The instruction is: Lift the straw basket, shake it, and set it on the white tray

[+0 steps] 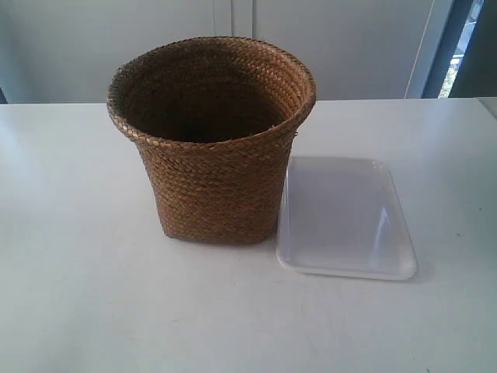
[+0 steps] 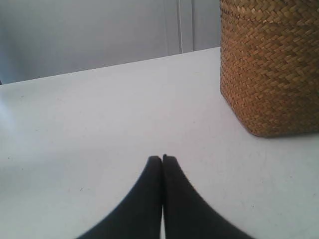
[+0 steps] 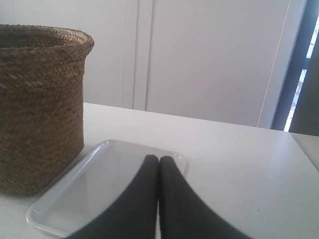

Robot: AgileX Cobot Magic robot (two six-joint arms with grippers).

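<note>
The brown braided straw basket stands upright on the white table, its flared rim facing up and its inside dark. Right beside its base lies the shallow white tray, bare. Neither arm shows in the exterior view. In the left wrist view my left gripper is shut, black fingertips pressed together over bare table, with the basket well apart from it. In the right wrist view my right gripper is shut with nothing in it, in front of the tray, and the basket stands off to one side.
The white table spreads around both things. Behind it runs a pale wall with panel seams, and a dark window frame stands at the far corner. The table's far edge passes behind the basket.
</note>
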